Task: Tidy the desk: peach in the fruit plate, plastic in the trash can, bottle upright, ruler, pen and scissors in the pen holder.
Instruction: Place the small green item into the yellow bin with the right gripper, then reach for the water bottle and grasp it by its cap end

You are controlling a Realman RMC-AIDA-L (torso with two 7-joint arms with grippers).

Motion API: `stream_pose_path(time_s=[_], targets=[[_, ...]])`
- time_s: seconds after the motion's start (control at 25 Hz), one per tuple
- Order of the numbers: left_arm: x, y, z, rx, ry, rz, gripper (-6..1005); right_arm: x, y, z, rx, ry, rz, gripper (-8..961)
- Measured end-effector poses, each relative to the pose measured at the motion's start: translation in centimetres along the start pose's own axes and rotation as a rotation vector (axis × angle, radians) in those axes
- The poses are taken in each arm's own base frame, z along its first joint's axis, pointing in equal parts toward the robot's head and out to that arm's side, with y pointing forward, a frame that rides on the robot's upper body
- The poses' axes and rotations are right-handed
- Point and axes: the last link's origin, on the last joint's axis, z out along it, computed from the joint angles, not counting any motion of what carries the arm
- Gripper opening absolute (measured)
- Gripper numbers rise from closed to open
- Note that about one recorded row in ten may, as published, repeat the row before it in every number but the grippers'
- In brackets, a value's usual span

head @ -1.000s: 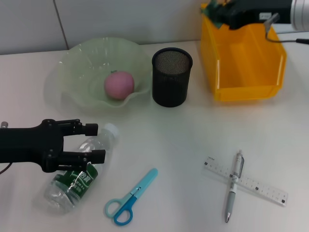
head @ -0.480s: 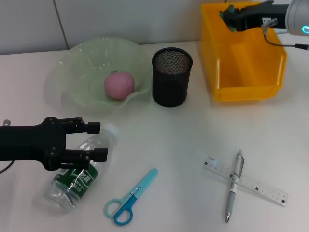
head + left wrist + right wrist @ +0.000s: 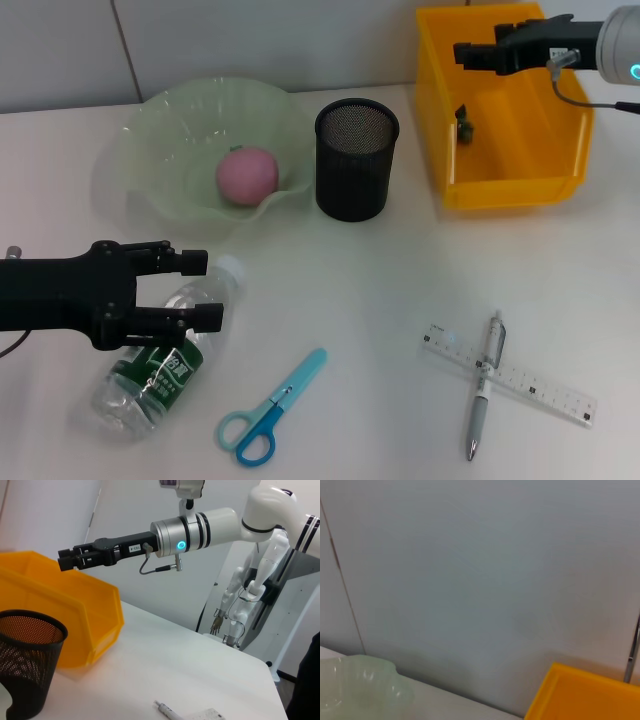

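The clear bottle (image 3: 160,362) with a green label lies on its side at the front left. My left gripper (image 3: 197,290) is open, its fingers in the air well above the bottle. Above the yellow trash bin (image 3: 560,185), my right gripper (image 3: 463,52) is open with nothing in it; the left wrist view also shows this right gripper (image 3: 67,560). A small dark green piece of plastic (image 3: 465,125) is inside the bin. The peach (image 3: 247,176) rests in the pale green plate (image 3: 150,130). The black mesh pen holder (image 3: 356,160) stands empty.
Blue scissors (image 3: 270,410) lie at the front, right of the bottle. At the front right a pen (image 3: 483,395) lies crosswise over a clear ruler (image 3: 510,387). The pen holder stands between plate and bin.
My right gripper let go of the green plastic, which dropped into the yellow bin, and the arm is now a little lower over the bin. The left gripper has hardly moved.
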Motion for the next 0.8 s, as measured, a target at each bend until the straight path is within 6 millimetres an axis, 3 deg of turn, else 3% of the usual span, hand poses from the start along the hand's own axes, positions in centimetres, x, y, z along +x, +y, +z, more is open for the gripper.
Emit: stream_pose_path(time_s=[0.08, 0.28, 0.56, 0.8], targets=[[0.0, 0.0, 0.0, 0.000, 0.000, 0.000, 763, 0.0, -0.1, -0.2, 0.003, -0.002, 0.000, 593], [0.0, 0.0, 0.0, -0.001, 0.001, 0.001, 762, -0.6, -0.1, -1.2, 0.006, -0.037, -0.009, 761], [0.1, -0.1, -0.1, 0.006, 0.010, 0.006, 761, -1.7, 0.9, -3.3, -0.111, -0.127, 0.029, 761], [0.2, 0.0, 0.0, 0.002, 0.009, 0.007, 760, -1.8, 2.5, -5.8, -0.311, -0.146, -0.008, 760]])
